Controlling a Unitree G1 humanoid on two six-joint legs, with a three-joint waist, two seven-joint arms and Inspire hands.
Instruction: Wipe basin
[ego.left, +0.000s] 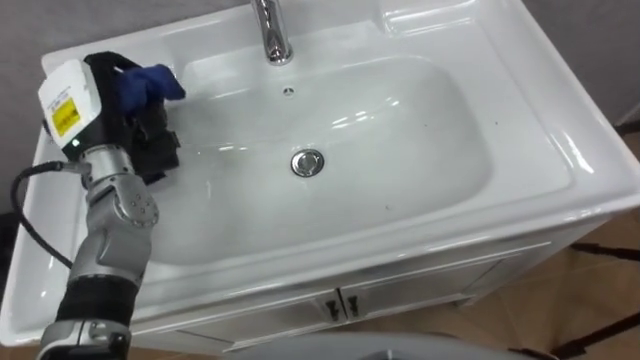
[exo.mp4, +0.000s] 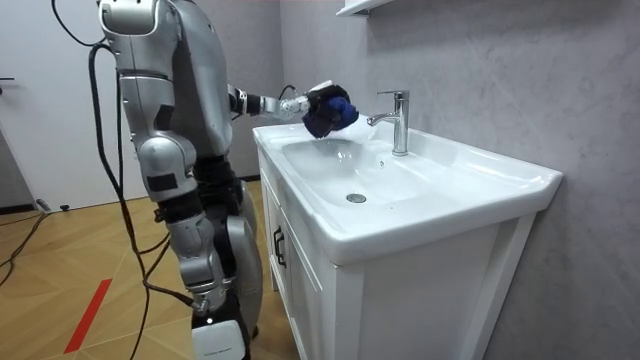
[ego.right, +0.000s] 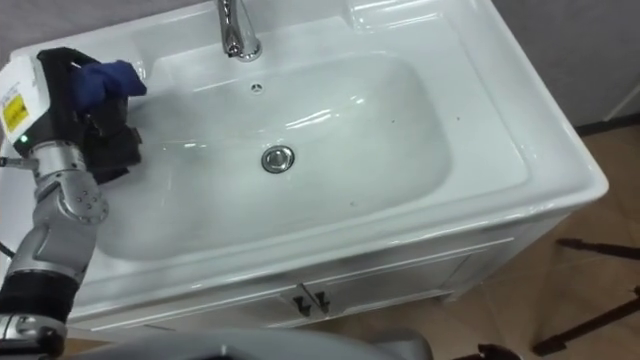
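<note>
A white basin (ego.left: 400, 150) is set in a white vanity top, with a chrome drain (ego.left: 308, 162) in the middle of its floor. My left hand (ego.left: 145, 135) is over the bowl's left side, shut on a bunched blue cloth (ego.left: 150, 85). In the room view the blue cloth (exo.mp4: 328, 112) is held a little above the basin's far-left rim. I stand at the front of the vanity with the left arm stretched out. My right hand (exo.mp4: 172, 208) hangs low by my hip, its fingers unclear.
A chrome faucet (ego.left: 270, 35) stands at the back centre of the basin, just right of the cloth. Below the front rim are two cabinet doors with small handles (ego.left: 340, 303). The wall runs close behind the vanity.
</note>
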